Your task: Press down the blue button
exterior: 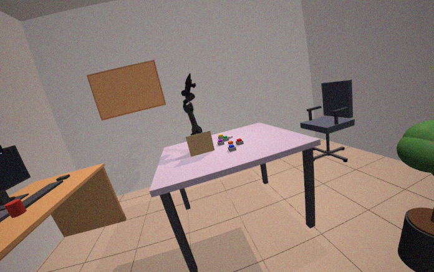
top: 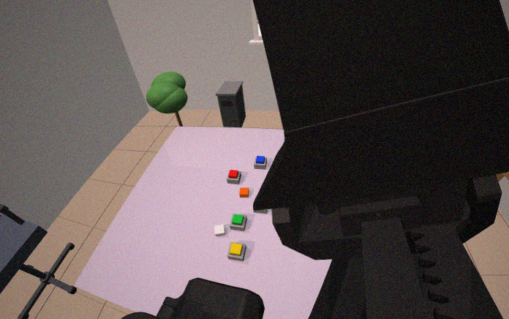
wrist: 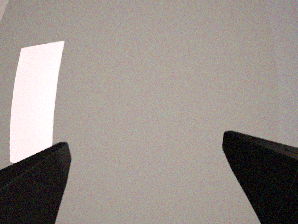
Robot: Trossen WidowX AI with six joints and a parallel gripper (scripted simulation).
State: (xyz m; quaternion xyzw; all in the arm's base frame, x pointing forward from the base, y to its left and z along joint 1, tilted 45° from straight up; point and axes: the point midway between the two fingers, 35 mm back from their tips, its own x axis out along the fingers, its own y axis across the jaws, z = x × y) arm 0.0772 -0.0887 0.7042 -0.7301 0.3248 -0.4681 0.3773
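The jaws stand wide apart and hold nothing; in the wrist view the two dark fingers sit at the lower corners with only a grey wall and a bright window (wrist: 36, 99) at upper left between them. In the exterior view the arm (exterior: 189, 102) rises upright from the surface (exterior: 272, 140), its tip well above the buttons.

The blue button (top: 259, 159) lies at centre of the top view, just left of the arm's dark bulk. Down and left of it come the red button (top: 233, 174), an orange block (top: 243, 192), the green button (top: 238, 219), a white block (top: 219, 229) and the yellow button (top: 236, 249). A tan board (exterior: 200, 143) stands on the surface beside the arm's base.
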